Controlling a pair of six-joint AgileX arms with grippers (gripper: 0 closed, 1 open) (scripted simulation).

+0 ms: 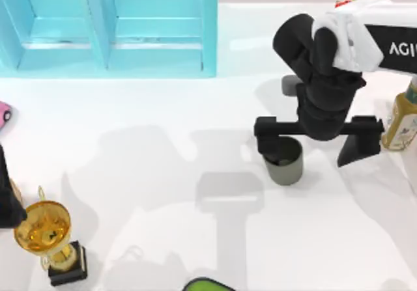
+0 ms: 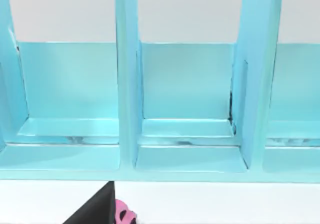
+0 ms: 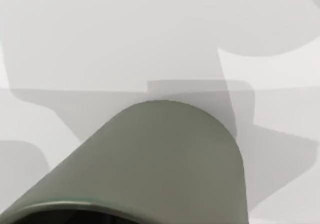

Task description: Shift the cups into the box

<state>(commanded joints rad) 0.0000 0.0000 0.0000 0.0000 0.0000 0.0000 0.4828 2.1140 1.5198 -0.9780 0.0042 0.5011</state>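
Fingers of the right gripper [image 1: 318, 133] stand spread wide, one just above a grey-olive cup [image 1: 285, 163] and the other well off beside a bottle [image 1: 401, 120], gripping nothing, with that upright cup on the white table [image 1: 163, 174] below-right of the blue box [image 1: 107, 27].

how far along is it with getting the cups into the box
Nothing looks done: the blue box compartments in view hold no cup. In hand: the right gripper is at one grey-olive cup, upright on the table at right. Left: carrying it to the box. The left arm sits parked at the left edge.
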